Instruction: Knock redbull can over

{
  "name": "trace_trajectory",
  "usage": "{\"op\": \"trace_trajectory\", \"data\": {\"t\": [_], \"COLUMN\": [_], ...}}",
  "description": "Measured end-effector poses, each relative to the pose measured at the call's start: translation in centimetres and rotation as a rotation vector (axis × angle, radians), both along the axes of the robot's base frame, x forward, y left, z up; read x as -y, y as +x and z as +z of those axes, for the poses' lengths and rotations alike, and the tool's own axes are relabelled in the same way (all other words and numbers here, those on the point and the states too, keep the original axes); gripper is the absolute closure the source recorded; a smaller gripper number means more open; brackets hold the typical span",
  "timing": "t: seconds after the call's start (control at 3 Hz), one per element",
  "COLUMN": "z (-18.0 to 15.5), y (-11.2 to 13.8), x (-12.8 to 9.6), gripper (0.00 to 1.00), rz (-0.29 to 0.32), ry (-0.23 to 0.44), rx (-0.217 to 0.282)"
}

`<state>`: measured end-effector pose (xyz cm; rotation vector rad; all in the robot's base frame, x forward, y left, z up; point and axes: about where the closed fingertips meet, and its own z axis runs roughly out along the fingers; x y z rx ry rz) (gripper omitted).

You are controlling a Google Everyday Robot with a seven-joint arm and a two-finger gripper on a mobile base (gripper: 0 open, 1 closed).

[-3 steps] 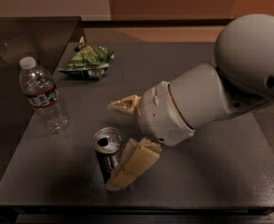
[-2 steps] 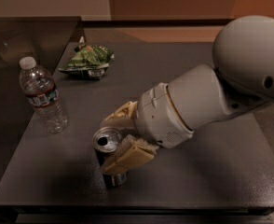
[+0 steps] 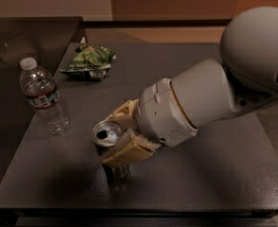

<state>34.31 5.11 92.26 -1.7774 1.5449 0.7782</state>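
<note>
Redbull can (image 3: 106, 134), dark with shiny silver top, stands touching the tool (image 3: 109, 143).

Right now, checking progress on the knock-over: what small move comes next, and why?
Probably tilt the gripper sideways to tip the redbull can: it stands upright between the closed fingers, with bare table between it and the water bottle.

redbull can (image 3: 106, 134) body largely hidden behind the hand (image 3: 113, 142) near table (image 3: 214, 183) front, arm (image 3: 252, 74) cut off at right edge
</note>
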Motion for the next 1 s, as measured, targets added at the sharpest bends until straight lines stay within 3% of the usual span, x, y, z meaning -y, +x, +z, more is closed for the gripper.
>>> {"op": "trace_trajectory", "data": {"t": [0.33,1.0], "z": [2.6,6.7], "y": [1.2,4.1], "x": [0.6,2.3], "gripper": [1.00,1.00], "rz": [-0.027,-0.009], "ry": [-0.038,-0.185], "rx": [0.061,0.268]}}
